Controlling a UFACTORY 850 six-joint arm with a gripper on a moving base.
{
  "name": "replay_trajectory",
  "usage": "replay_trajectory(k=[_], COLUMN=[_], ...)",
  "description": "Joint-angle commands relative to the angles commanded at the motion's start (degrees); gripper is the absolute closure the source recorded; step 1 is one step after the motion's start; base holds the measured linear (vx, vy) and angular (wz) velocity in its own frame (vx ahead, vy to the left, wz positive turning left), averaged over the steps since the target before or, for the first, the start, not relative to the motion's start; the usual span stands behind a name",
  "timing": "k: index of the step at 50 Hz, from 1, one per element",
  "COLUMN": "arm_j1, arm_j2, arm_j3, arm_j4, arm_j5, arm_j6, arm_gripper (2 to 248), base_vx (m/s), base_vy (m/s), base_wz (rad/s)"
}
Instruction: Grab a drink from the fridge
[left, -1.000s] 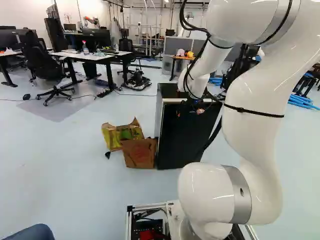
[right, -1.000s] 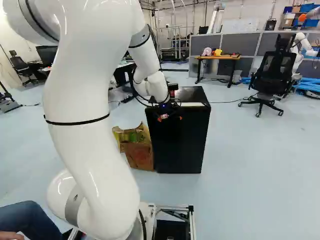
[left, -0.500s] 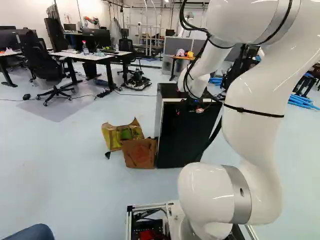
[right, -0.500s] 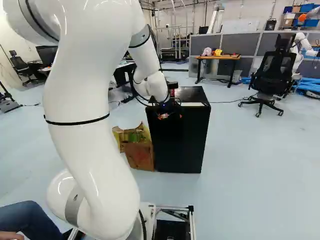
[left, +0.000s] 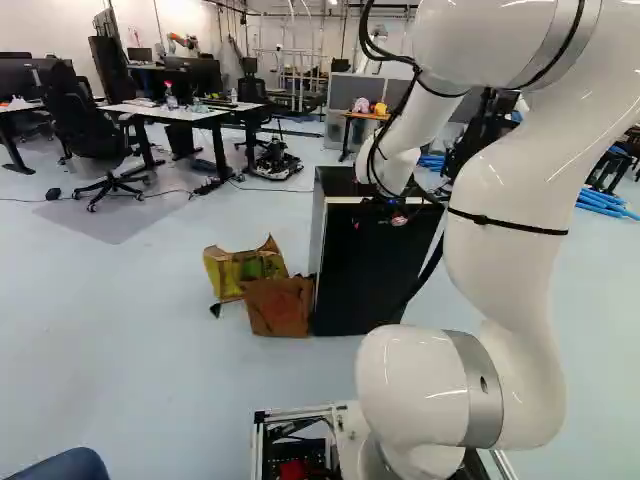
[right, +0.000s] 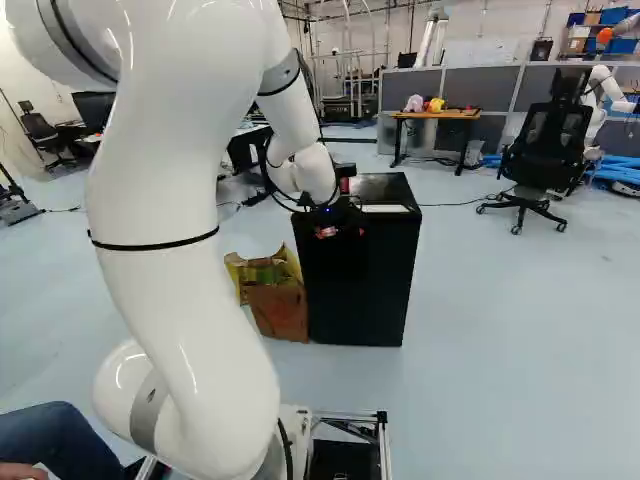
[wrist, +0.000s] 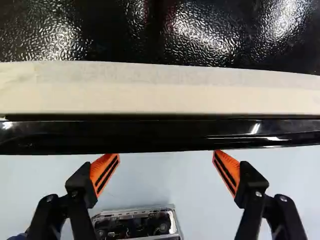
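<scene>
My gripper (right: 335, 222) is at the upper front of the black fridge (right: 362, 285), whose door looks closed; in the left base view it is partly hidden by my arm. In the wrist view the gripper (wrist: 166, 162) stands open, orange pads wide apart with nothing between them. Its fingertips are at the glossy front edge (wrist: 165, 137) of the fridge top; whether they touch it, I cannot tell. A pale strip (wrist: 165, 89) runs along that edge, beyond it the textured black top (wrist: 210, 42). No drink is visible.
Opened cardboard boxes (left: 280, 306) stand on the floor against the fridge's side. A small dark red object (right: 346, 184) is on or behind its top. Desks and chairs stand farther off, with another robot (right: 602, 90) behind the office chair (right: 545, 145). A person's leg (right: 60, 440) is beside the base.
The gripper has shifted very slightly at the fridge's upper front, its orange pads showing a little differently in the base views. Base, fridge and boxes have stayed put.
</scene>
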Motion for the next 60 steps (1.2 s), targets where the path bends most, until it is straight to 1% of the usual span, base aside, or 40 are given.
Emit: replay_trajectory(k=[12,27,44,60], arm_j1=[0.0,0.0,0.0,0.0], arm_j2=[0.0,0.0,0.0,0.0], arm_j3=[0.0,0.0,0.0,0.0], arm_j4=[2.2,2.3,2.3,2.3], arm_j5=[-4.0,-4.0,-2.3,1.5], arm_j6=[0.0,0.0,0.0,0.0], arm_gripper=[3,3,3,3], base_vx=[0.0,0.0,0.0,0.0], base_vy=[0.0,0.0,0.0,0.0], base_wz=[0.0,0.0,0.0,0.0])
